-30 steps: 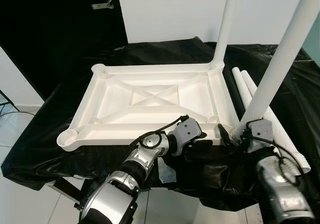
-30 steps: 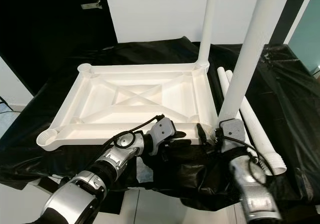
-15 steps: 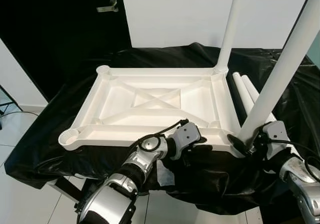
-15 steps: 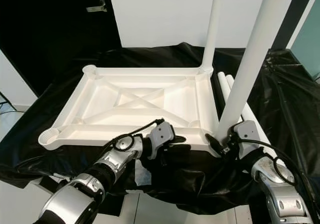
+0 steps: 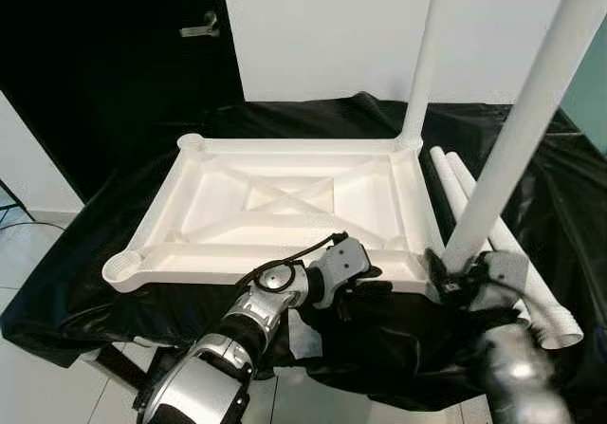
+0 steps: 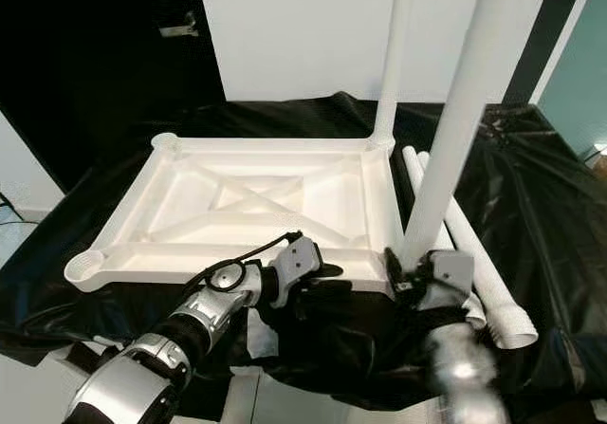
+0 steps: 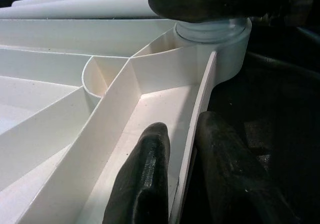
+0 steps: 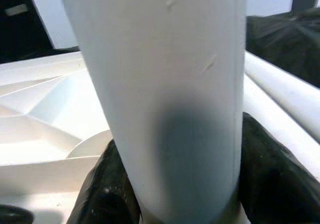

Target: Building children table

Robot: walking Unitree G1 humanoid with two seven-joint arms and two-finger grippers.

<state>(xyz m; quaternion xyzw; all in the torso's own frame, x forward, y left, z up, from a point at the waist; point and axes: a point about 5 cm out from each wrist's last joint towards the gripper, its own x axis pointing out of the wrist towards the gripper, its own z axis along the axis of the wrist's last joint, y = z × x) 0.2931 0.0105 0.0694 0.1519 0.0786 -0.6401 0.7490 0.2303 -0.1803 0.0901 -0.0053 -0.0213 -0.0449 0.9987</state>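
Table top [image 5: 285, 206] lies upside down on the bench, just ahead of both claws. My left claw [image 5: 365, 282] pinches its near rim; my right claw [image 5: 453, 277] is clamped around the leg [image 5: 512, 139] at the near corner socket. One leg [image 5: 422, 64] stands fitted beyond; two spare legs [image 5: 493, 239] lie beside.

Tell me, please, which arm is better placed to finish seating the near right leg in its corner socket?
Right, probably: the right gripper already clasps the near leg just above the socket, while the left gripper pinches the tabletop's front rim, steadying it.
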